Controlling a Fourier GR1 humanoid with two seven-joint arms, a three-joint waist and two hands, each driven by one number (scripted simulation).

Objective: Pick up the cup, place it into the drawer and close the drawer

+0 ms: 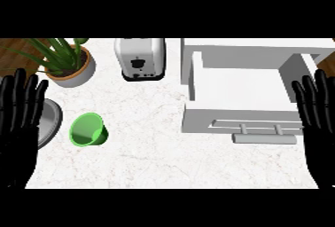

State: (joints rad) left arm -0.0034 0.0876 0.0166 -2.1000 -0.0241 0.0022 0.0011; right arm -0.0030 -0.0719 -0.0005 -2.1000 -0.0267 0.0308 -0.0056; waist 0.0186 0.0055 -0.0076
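White, faintly veined stone makes up the worktop (pixel 153 150), which runs from the left edge of the view to the right. At the far left the left hand (pixel 16 128) is open, fingers straight and pointing up, resting at the edge and holding nothing. It covers part of a grey plate (pixel 53 122) lying flat beneath it. Above the plate, near the worktop's back corner where a wooden floor (pixel 13 48) shows, stands a potted plant (pixel 68 66) with long green leaves. The green cup (pixel 88 129) sits just right of the plate's rim with a narrow strip of stone between them, tilted so its mouth faces the upper left. A toaster (pixel 139 57) stands at the back, well apart from the cup. Between the cup and the drawer front lies a broad bare stretch of worktop. The white drawer (pixel 242 84) is pulled open, its bare floor showing, and its grey handle (pixel 265 138) faces the view's lower edge. At the far right the right hand (pixel 321 137) is open too, fingers straight and up, beside the drawer's right wall.
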